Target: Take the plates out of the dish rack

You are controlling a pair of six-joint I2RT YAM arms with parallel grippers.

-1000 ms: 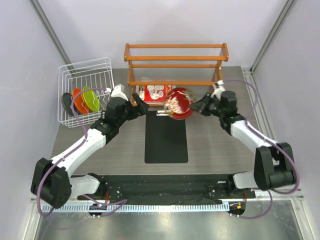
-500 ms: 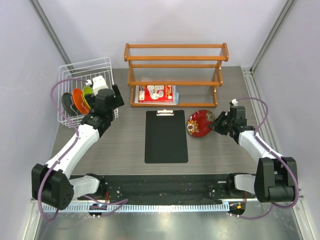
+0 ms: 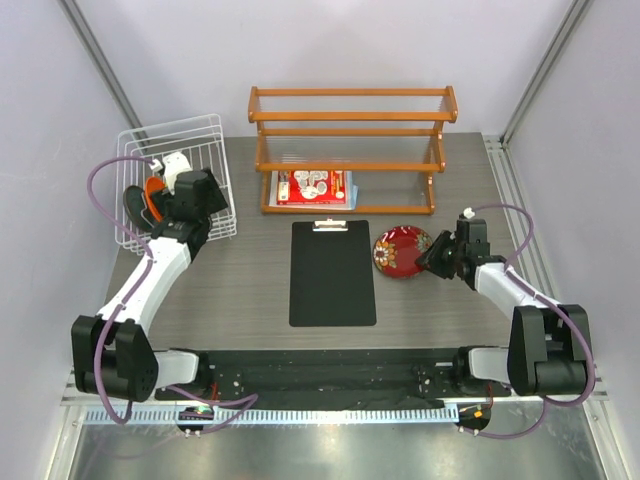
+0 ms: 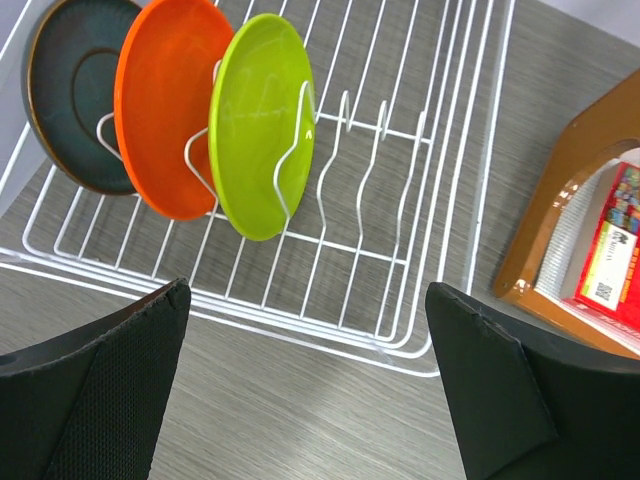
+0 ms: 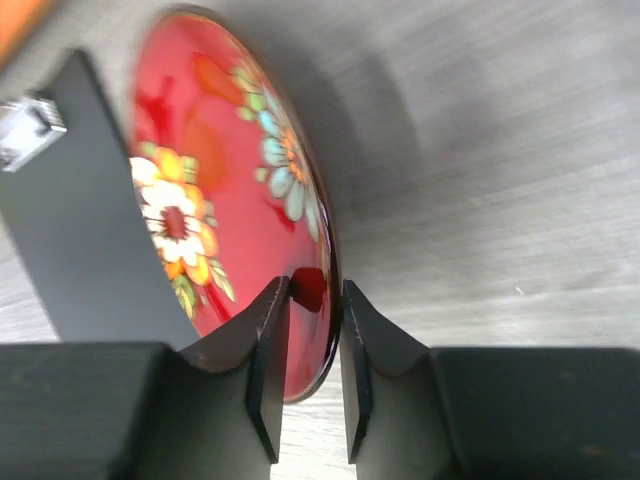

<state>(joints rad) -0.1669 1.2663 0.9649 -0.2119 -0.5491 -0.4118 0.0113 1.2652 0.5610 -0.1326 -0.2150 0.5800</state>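
At the upper left of the overhead view, your left gripper (image 4: 307,300) hangs over the near side of the dish rack (image 4: 452,180), its jaws spread fully wide and holding nothing. The lime green plate (image 4: 255,110) is the nearest one to take. Bring the fingers down on either side of its upper rim, clear of the wire tines, and lift straight up so it does not drag against the orange plate (image 4: 160,110) just beside it.

Right of centre, the dark red floral plate (image 3: 402,250) sits on the table (image 3: 250,290), just right of the black clipboard (image 3: 332,272). Your right gripper (image 5: 315,290) straddles its rim with the jaws only narrowly apart. You cannot tell whether they are pinching it or have let go. Open wider before you pull away, and back off along the table so the rim is not flicked up.

The white wire rack holds three plates standing on edge in its tines: from left to right in the left wrist view, dark grey plate (image 4: 75,95), orange, lime green. The slots to their right are bare. At the top centre, the wooden shelf (image 3: 350,130) has a red and white box (image 3: 312,187) on its lowest level.
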